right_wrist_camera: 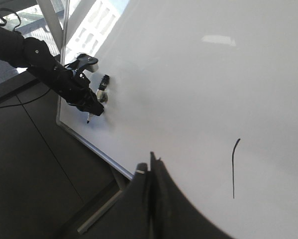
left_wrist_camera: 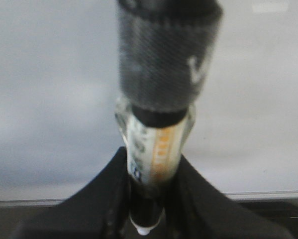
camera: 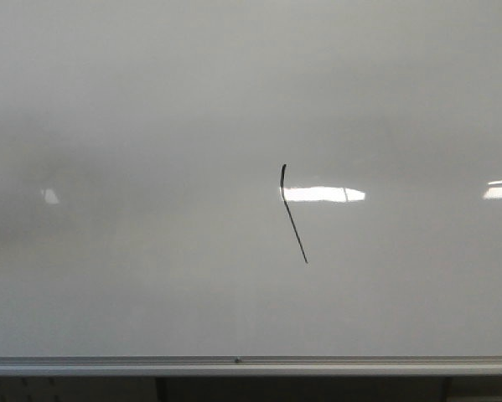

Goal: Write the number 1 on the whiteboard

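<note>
The whiteboard (camera: 150,100) fills the front view, with its silver rail (camera: 234,364) along the lower edge. The number 1 (camera: 294,216) is a thin, slanted black stroke near the middle; it also shows in the right wrist view (right_wrist_camera: 234,169). No gripper shows in the front view. My left gripper (left_wrist_camera: 149,199) is shut on a marker (left_wrist_camera: 156,149) with a dark wrapped upper part, facing the board (left_wrist_camera: 49,99). In the right wrist view the left gripper (right_wrist_camera: 95,102) holds the marker near the board's far corner, well away from the stroke. My right gripper (right_wrist_camera: 151,167) is shut and empty.
Bright rectangular light reflections (camera: 322,193) lie on the board beside the stroke. In the right wrist view the board's rail (right_wrist_camera: 94,147) and a stand leg (right_wrist_camera: 101,216) run over dark floor (right_wrist_camera: 29,164), with windows behind.
</note>
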Robot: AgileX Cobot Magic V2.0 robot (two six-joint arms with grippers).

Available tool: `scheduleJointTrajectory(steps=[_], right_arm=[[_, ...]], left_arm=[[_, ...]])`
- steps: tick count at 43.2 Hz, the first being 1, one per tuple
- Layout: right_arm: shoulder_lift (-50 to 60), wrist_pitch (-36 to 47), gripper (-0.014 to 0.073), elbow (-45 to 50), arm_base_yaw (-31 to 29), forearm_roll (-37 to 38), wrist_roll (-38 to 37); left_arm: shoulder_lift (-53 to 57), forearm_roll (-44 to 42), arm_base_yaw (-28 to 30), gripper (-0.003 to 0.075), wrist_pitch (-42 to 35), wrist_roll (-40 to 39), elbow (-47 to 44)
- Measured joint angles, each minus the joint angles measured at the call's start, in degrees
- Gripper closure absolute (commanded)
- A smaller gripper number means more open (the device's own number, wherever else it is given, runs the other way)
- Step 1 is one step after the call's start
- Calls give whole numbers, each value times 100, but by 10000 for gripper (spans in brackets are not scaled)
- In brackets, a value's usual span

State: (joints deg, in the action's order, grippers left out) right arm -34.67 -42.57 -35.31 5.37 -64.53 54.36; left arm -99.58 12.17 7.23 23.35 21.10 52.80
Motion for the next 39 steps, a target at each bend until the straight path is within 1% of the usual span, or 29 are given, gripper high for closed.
scheduleJointTrajectory(steps=[4, 9, 12, 14, 17, 21, 24, 27, 30, 33, 37, 39], right_arm=[[0, 43, 654, 0, 0, 0, 0], [0, 87, 654, 0, 0, 0, 0], [0, 87, 654, 0, 0, 0, 0], [0, 90, 654, 0, 0, 0, 0], [0, 111, 654, 0, 0, 0, 0], [0, 228, 654, 0, 0, 0, 0], [0, 490, 654, 0, 0, 0, -41], [0, 957, 654, 0, 0, 0, -139], [0, 1672, 654, 0, 0, 0, -182], [0, 2164, 654, 0, 0, 0, -196], [0, 2539, 654, 0, 0, -11, -196], [0, 2669, 654, 0, 0, -22, -196]], left_arm=[[2, 6, 0, 358, -59, 0, 14], [2, 14, 0, 251, -118, 0, 19], [2, 14, 0, 194, -129, 0, 19], [2, 14, 0, 170, -129, 0, 19], [15, 14, 0, 150, -101, 0, 19], [134, -28, 0, 152, 75, 0, 19], [318, -186, 0, 155, 322, 0, 19], [570, -427, 0, 156, 563, -97, 19], [935, -643, 0, 181, 769, -305, 19], [1265, -705, 0, 269, 923, -383, 19], [1711, -687, 0, 444, 1076, -430, 19], [1917, -631, 0, 550, 1149, -443, 19]])
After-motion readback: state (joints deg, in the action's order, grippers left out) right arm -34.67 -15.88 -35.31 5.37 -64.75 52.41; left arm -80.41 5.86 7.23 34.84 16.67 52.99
